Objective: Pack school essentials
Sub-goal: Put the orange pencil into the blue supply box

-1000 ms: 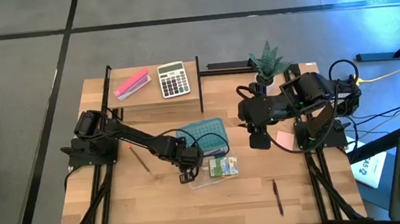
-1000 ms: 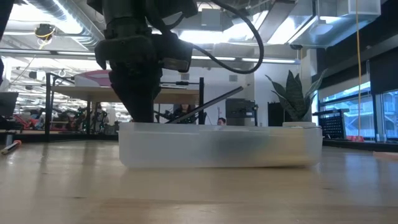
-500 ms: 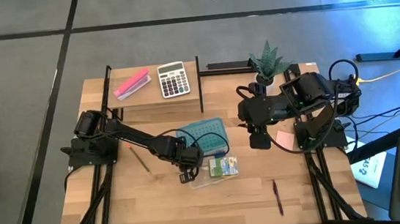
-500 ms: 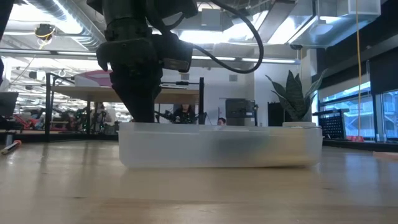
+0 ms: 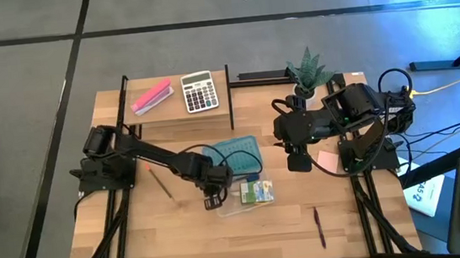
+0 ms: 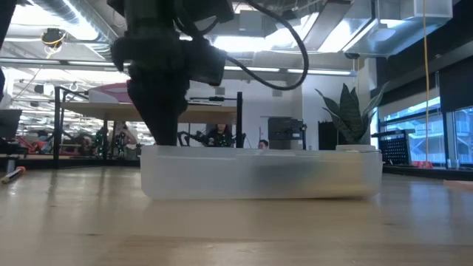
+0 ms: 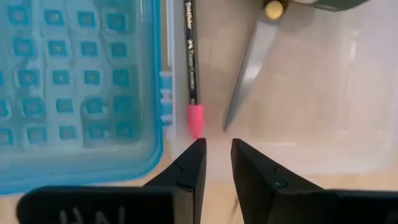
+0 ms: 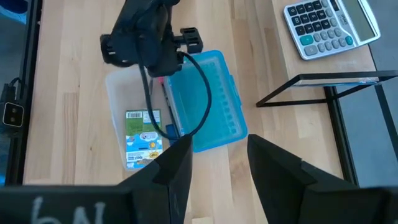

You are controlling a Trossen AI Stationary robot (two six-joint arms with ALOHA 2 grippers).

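Pencil (image 7: 191, 56) lies lengthwise beside blue lid (image 7: 74, 87) — red tip toward left gripper (image 7: 216, 163), jaws slightly apart

Two dark, jointed arms trail looping black cables, each ending in a two-fingered black claw.

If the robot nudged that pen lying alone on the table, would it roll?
Probably. The pen looks thin and round and lies flat on bare wood, touching nothing, so a sideways push would likely roll it. It looks stiff and light; a lengthwise push should only slide it.
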